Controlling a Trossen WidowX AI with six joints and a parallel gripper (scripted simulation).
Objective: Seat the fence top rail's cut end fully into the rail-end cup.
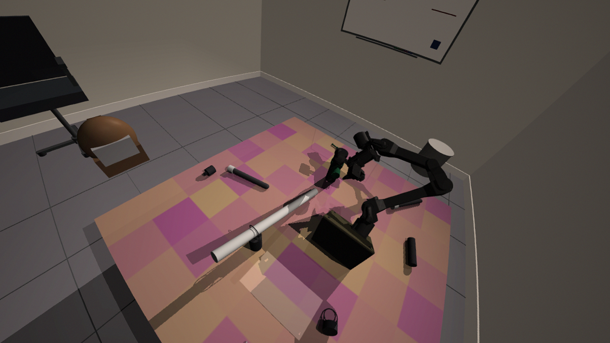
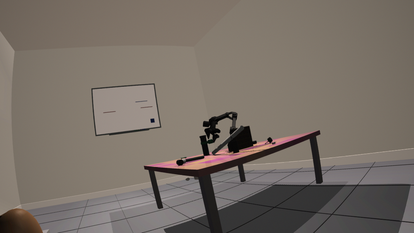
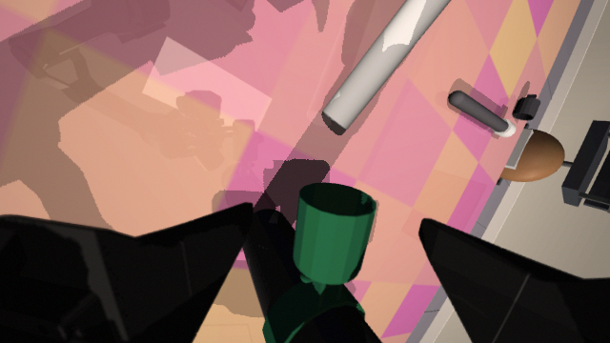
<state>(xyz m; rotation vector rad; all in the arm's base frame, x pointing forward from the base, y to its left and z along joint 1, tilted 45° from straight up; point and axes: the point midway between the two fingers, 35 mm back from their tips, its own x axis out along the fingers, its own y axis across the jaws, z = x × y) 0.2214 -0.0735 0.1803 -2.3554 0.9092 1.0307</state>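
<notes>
arm: matte black jointed links [image 1: 416,160]
gripper: two black wedge-shaped fingers
base: dark boxy block [image 1: 341,244]

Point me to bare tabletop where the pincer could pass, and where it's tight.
Bare: the stretch between the rail and the table's left edge, short of the dark rod; also between the base box and the loop fitting. Tight: around the post and green cup, which the open pincer straddles.

An office-like room: whiteboard [image 2: 125,109] on a bare wall, tiled floor [image 2: 289,202], a chair [image 1: 27,74].
</notes>
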